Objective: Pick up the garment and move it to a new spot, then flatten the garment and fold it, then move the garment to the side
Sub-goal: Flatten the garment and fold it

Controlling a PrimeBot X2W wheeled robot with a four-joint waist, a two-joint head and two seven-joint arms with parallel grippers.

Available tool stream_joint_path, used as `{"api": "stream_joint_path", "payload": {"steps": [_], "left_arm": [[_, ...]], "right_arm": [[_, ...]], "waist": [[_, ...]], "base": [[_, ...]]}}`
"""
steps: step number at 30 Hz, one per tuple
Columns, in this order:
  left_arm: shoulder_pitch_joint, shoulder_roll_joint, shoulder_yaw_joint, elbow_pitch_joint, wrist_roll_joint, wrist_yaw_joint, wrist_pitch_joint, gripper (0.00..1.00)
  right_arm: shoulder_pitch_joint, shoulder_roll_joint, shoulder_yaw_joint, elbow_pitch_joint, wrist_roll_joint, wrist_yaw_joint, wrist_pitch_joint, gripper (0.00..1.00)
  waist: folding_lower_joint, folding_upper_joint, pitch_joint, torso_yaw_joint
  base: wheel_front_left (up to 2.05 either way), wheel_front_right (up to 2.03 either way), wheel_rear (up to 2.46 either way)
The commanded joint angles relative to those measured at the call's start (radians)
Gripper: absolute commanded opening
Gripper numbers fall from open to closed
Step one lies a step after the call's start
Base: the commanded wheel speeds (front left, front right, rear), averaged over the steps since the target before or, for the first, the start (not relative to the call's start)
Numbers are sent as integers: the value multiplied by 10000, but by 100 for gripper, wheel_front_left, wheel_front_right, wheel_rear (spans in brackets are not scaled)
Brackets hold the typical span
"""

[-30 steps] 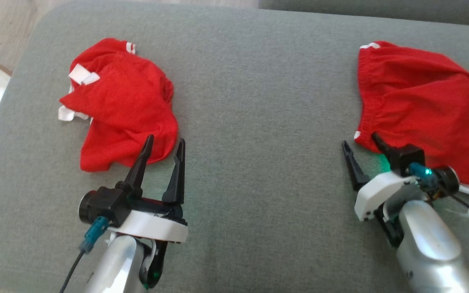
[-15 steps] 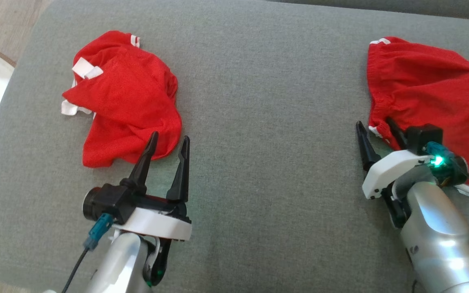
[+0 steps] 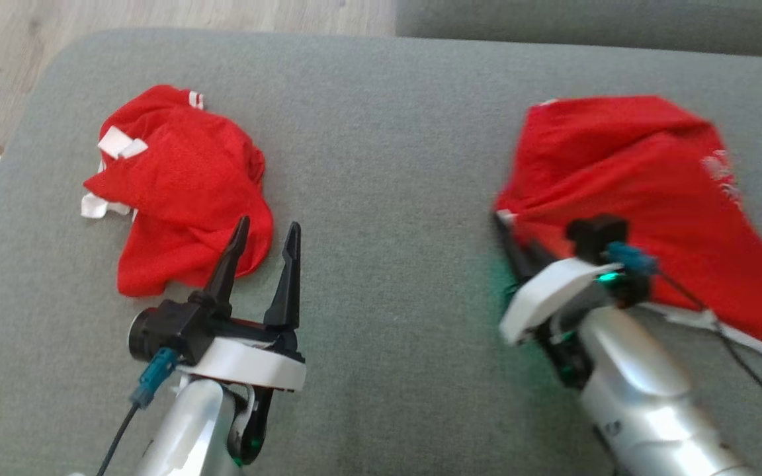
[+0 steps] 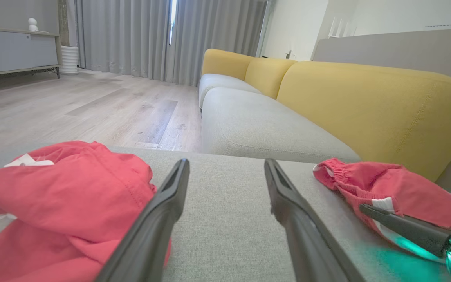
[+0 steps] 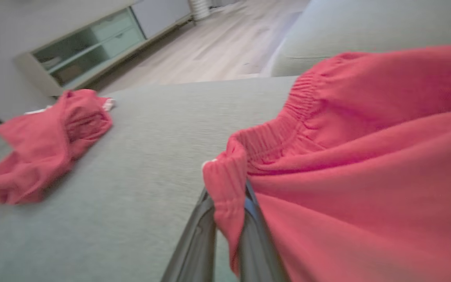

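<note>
Since the right gripper (image 5: pixel 228 192) is clamped on a fold of the elastic waistband of the garment (image 3: pixel 632 172), I treat the grasp as made and the lift as the job in hand. The garment sits on the right side of the grey cushion (image 3: pixel 387 132), bulk draped behind and right of the fingers, white hem trailing toward the near edge. The pinch looks thin, only waistband between the tips. The right wrist view is blurred, so I can't judge how deep the bite is. I'd raise slowly and straight up, watch for slip, and translate only once the hem clears the cushion. The left gripper (image 3: pixel 268 226) is spread wide and holds nothing, tips beside the edge of a second red garment (image 3: pixel 182 192) crumpled on the left. I'd park that arm and set down in the bare middle stretch.
</note>
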Motion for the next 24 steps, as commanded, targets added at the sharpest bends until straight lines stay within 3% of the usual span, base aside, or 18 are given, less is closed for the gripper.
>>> {"api": "stream_joint_path", "payload": {"steps": [1,6,11,12,19,24], "left_arm": [[-172,39,368,-260,87,83,-95,100],[-94,39,401,-220,106,74,-95,100],[-16,39,433,-218,111,65,-95,100],[24,39,468,-234,119,66,-95,100],[142,39,668,-253,164,92,-95,100],[244,39,855,-316,169,88,-95,100]], "right_arm": [[116,232,819,-743,590,-7,150,0],[417,-33,2473,-1894,2037,-7,692,0],[426,-414,3284,-2140,2656,-7,783,0],[336,-482,3314,-1949,2648,-7,632,100],[77,-564,3289,-1484,2446,-7,160,100],[143,-798,2607,-1540,2260,-7,-350,100]], "waist": [[0,0,-168,-137],[0,0,-380,-222],[0,0,-466,-238],[0,0,-473,-271],[0,0,-564,-582],[0,0,-778,-977]], "base": [[0,0,0],[0,0,0],[0,0,0],[0,0,0],[0,0,0],[0,0,0]]}}
